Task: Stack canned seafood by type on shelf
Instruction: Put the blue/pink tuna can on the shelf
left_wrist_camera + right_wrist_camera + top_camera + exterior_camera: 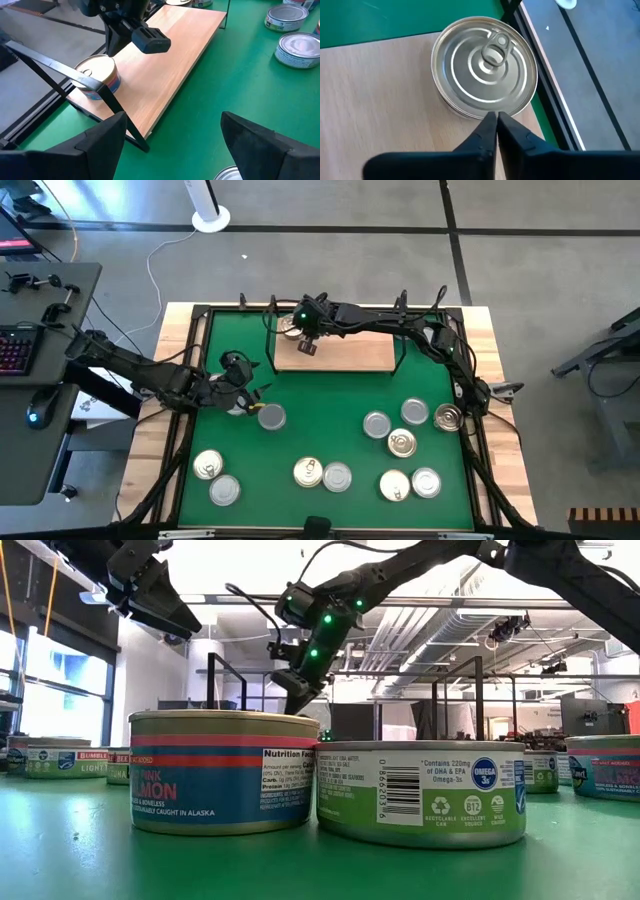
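Right hand [496,120]: fingers pressed together, empty, above the gold-lidded tin [485,67] at the shelf's [340,352] left end; tin rigid, smooth-walled, moderately heavy, likely best gripped across its sides

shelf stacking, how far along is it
Barely started. One pull-tab can sits at the end of the shelf; the right gripper is shut and empty just above it. The left gripper is open over the mat near a silver can. About eleven cans remain loose on the green mat, unsorted.
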You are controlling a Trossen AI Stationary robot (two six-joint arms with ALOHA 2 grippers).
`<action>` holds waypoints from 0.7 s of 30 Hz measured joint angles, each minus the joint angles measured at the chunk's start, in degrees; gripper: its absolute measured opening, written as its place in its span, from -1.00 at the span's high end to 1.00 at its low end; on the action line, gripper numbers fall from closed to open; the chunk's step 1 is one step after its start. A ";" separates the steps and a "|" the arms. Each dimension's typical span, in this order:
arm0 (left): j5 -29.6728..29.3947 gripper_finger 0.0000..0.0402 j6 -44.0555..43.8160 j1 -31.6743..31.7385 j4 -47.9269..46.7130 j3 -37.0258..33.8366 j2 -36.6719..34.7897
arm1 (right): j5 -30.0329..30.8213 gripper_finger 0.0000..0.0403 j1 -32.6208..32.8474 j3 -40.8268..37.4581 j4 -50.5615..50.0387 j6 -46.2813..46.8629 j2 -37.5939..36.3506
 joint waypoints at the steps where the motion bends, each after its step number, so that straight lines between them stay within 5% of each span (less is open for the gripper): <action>1: 0.00 -0.54 0.04 0.00 0.00 0.00 0.00 | 0.04 0.99 0.07 -0.01 -0.17 -0.04 -0.20; 8: 0.00 -0.54 -0.02 0.00 -0.57 0.00 0.00 | -8.07 0.98 0.17 -0.01 3.25 0.04 -1.12; 21: 0.00 -0.54 -0.07 -0.02 -0.49 0.01 0.00 | -9.78 0.99 -1.64 -0.01 6.40 2.91 0.54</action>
